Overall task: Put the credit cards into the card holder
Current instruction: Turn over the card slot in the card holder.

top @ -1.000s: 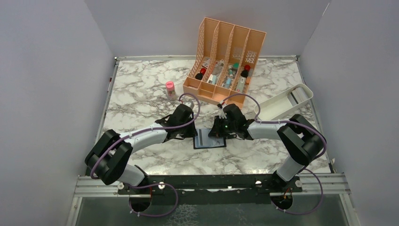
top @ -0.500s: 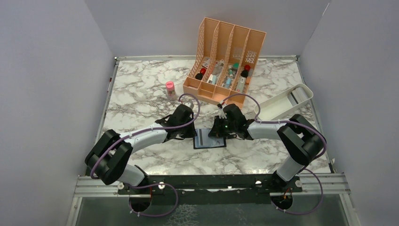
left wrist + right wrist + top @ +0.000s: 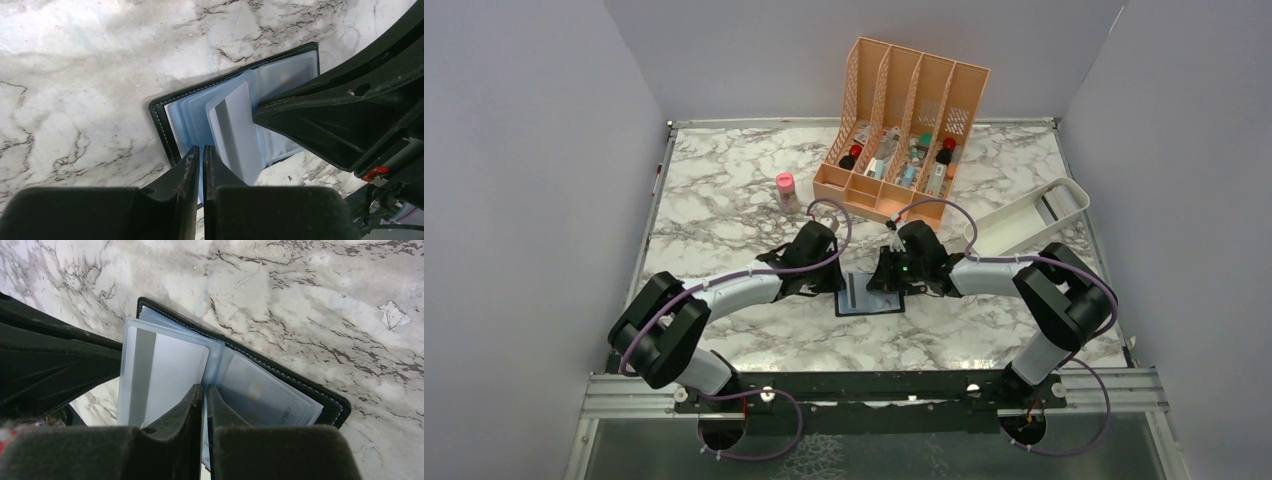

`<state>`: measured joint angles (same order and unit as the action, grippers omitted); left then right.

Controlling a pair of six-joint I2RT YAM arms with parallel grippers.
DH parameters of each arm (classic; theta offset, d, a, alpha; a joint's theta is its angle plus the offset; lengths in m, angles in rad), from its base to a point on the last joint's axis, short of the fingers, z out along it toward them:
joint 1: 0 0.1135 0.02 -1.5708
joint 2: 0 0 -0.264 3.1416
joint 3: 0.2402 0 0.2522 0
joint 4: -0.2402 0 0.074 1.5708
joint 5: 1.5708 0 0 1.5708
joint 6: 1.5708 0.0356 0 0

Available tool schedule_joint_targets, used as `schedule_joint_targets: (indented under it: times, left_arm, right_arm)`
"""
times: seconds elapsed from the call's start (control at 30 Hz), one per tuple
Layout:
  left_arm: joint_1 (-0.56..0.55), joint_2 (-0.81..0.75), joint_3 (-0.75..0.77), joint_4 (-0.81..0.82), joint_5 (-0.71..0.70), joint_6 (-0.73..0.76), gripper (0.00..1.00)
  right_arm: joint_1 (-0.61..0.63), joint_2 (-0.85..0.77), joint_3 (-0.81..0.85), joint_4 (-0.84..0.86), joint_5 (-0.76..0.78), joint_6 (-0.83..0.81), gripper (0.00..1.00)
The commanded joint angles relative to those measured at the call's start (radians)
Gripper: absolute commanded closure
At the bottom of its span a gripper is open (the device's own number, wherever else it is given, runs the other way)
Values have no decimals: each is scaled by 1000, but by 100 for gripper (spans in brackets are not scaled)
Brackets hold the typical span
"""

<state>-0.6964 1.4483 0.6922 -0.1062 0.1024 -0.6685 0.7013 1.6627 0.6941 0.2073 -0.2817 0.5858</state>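
While card holder lies open, long axis sideways, left pincer pushes against its leaf, right pincer presses beside the card

Only blurred, unreadable print shows on one card.

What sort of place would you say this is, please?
Most likely a robotics lab test cell: plain panel walls box in a marble-patterned tabletop, the left arm and right arm are bolted to a metal rail, and props like an orange file organiser stand staged.
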Motion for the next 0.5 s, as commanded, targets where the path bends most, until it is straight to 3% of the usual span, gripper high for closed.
schedule_joint_targets:
  times: [0.0, 0.23, 0.47]
  left_arm:
    - [-15, 4, 41, 33, 43, -9, 89]
    - [-33, 1, 59, 54, 82, -30, 87]
    - [-49, 26, 68, 99, 108, -34, 85]
  right_arm:
    - [6, 36, -27, -59, 13, -24, 88]
    - [6, -2, -14, -104, 43, -22, 82]
    - [2, -126, 40, -240, 190, -64, 70]
